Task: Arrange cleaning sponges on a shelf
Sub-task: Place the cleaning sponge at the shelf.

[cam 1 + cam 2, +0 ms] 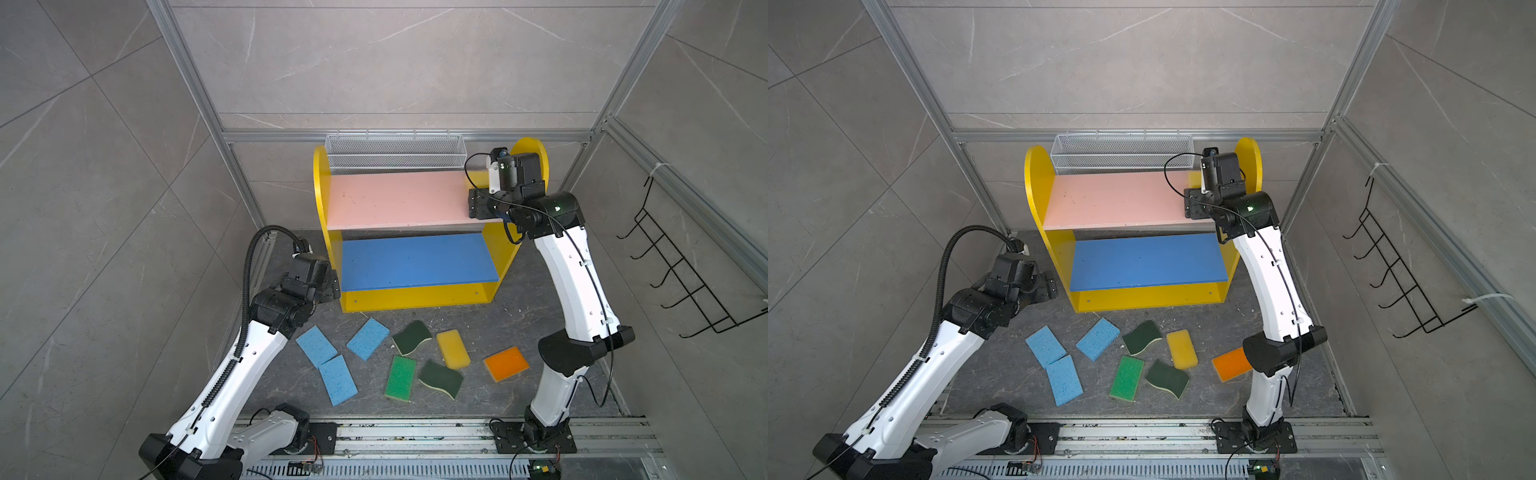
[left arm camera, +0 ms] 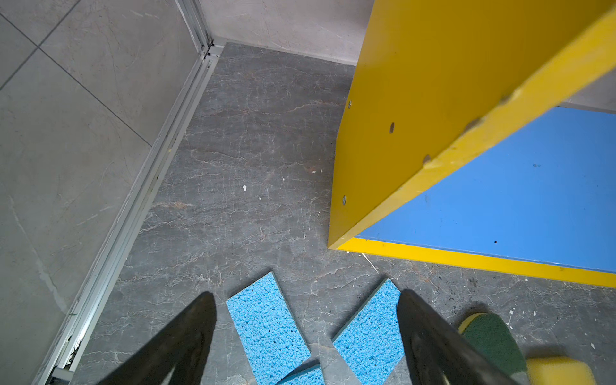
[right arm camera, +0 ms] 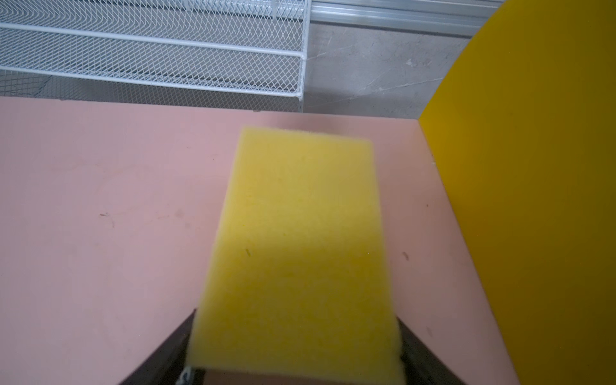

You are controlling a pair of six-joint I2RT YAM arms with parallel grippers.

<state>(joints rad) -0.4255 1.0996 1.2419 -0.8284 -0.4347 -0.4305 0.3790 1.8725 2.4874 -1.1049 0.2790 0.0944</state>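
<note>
Sponges (image 1: 401, 376) were mostly unplaced: one thick yellow foam block (image 3: 293, 233) sat in the right end effector (image 3: 296, 316) over the pink upper board (image 3: 100, 200) of the yellow wooden shelf (image 1: 415, 299); pinched or freed, I could not tell. Eight others lay on the grey surface (image 1: 519, 324) near the spread, empty left end effector (image 2: 306, 293).

no legible text, no labels, no numbers

Left arm (image 1: 232, 374) low, left claw (image 2: 306, 294) spread wide, right arm (image 1: 573, 282) extended high
</note>
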